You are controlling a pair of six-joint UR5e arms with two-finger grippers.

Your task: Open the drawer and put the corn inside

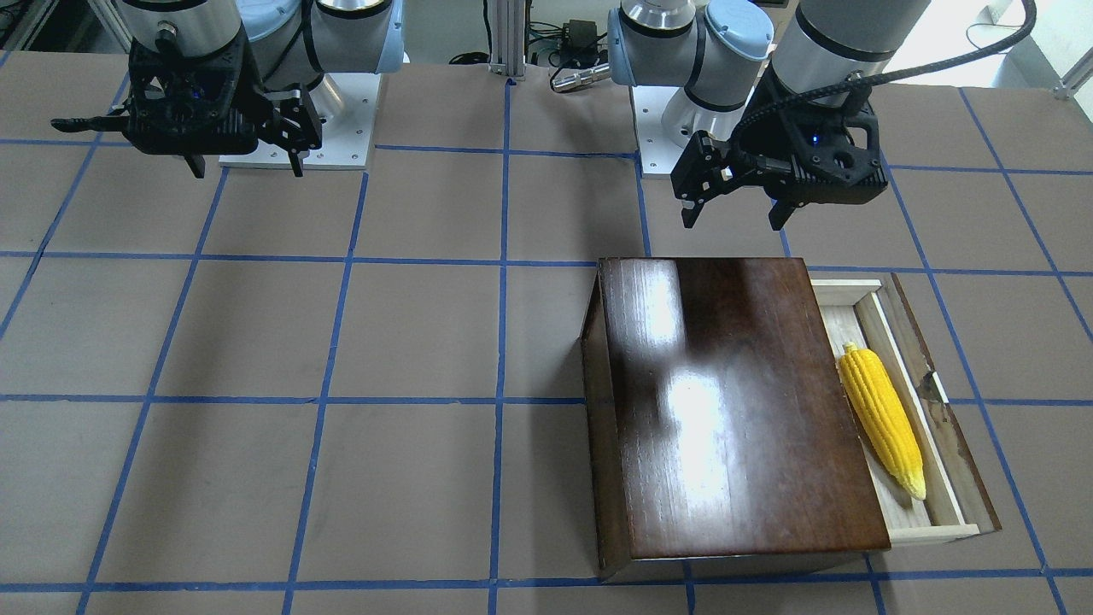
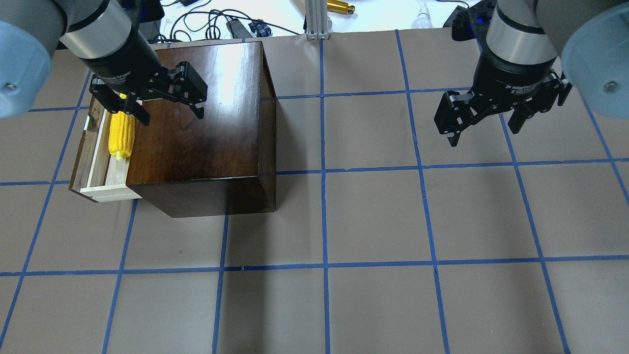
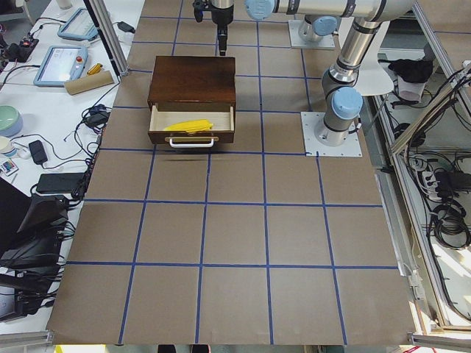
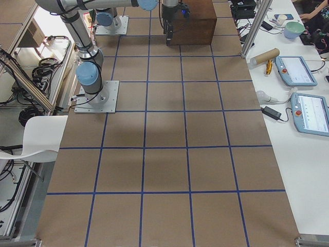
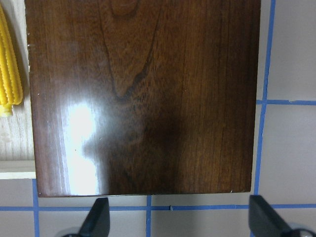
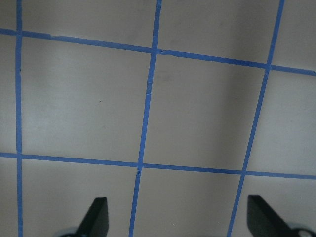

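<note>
The dark-brown wooden box [image 1: 734, 401] stands on the table, with its drawer [image 1: 946, 401] pulled out. The yellow corn [image 1: 881, 418] lies inside the drawer, along its length. It also shows in the overhead view [image 2: 122, 135], in the exterior left view [image 3: 190, 126] and in the left wrist view [image 5: 9, 74]. My left gripper [image 1: 733, 218] is open and empty, hovering above the box's near edge [image 2: 172, 117]. My right gripper [image 1: 248, 169] [image 2: 484, 135] is open and empty, high over bare table far from the box.
The table is covered in brown paper with a blue tape grid [image 2: 324, 221]. The two arm bases [image 1: 299, 120] stand at the robot's edge. Cables and small tools [image 2: 236, 27] lie beyond the far edge. A side bench carries tablets [image 4: 295, 69].
</note>
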